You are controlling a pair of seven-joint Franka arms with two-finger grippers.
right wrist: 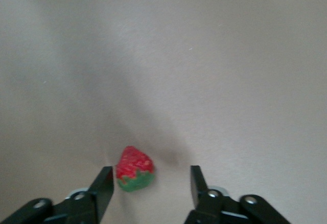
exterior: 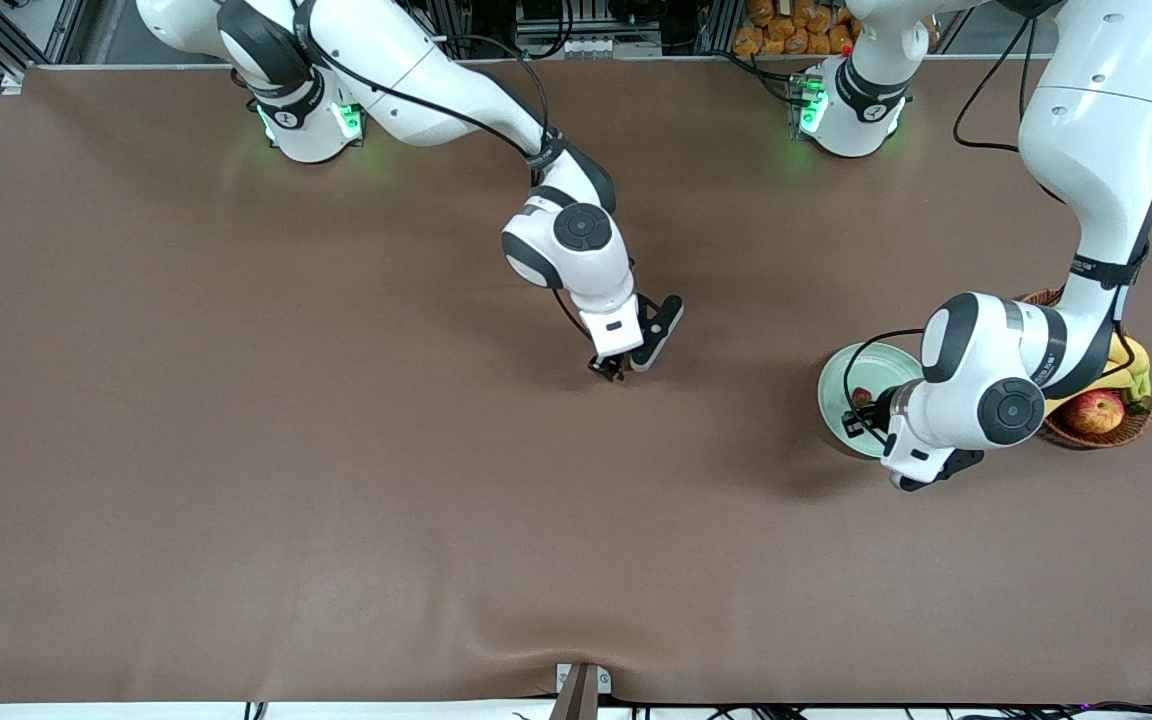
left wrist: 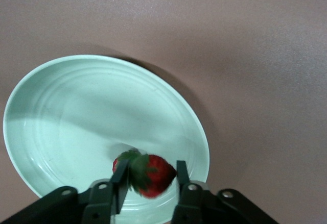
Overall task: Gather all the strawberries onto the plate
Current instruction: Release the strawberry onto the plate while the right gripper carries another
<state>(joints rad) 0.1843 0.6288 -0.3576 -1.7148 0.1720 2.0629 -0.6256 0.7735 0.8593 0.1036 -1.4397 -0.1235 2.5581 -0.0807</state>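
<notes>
Left wrist view shows your left gripper (left wrist: 148, 180) low in frame, fingers loosely flanking a strawberry (left wrist: 152, 175) over the plate (left wrist: 61, 106): let go fully. Your right gripper (right wrist: 150, 185), spread, straddles another strawberry (right wrist: 134, 169); close next.

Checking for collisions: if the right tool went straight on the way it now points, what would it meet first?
Most likely the strawberry lying on the brown table, between the open fingers of the right tool. Nothing else shows in that line; the table comes straight after.
</notes>
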